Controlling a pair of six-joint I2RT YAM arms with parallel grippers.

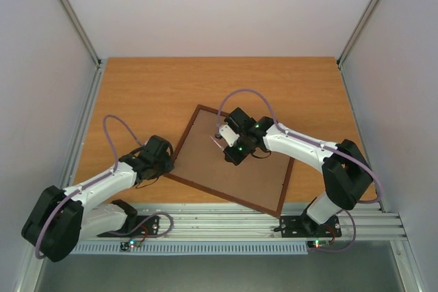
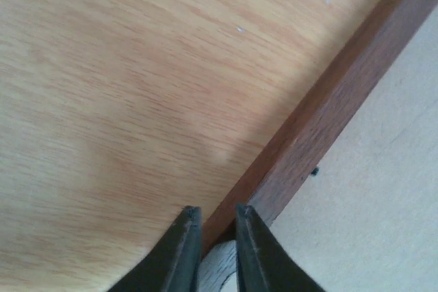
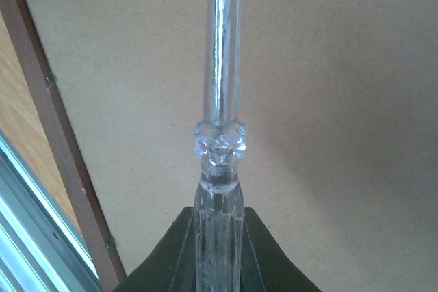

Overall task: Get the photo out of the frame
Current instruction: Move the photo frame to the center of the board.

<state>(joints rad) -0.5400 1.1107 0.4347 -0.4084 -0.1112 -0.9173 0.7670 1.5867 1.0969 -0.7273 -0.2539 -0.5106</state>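
The frame (image 1: 233,169) lies face down in the middle of the table (image 1: 137,94), its brown hardboard back (image 3: 328,66) up. Its long axis runs from about 10 o'clock to 4 o'clock, and its near corner reaches the table's near edge at 5 o'clock. The photo is not visible; I judge it sits under the back, picture side down.

The right jaws are closed on a clear-handled tool (image 3: 219,148). Its metal shaft points out over the middle of the back, towards 10 o'clock. The left jaws sit at the frame's 9 o'clock corner with only a narrow gap between them. Whether they actually pinch the rail, I cannot tell.

The first risk I see is the tool tip skidding. The back is smooth, the small retaining tabs (image 3: 49,80) along the rail are tiny, and a slip could score the hardboard or dig through to the print.

If the left side is not truly gripping, a levering push could swing the whole frame round or shove its near corner off the table. Prying too steeply could also bend the back and crease the photo beneath it.
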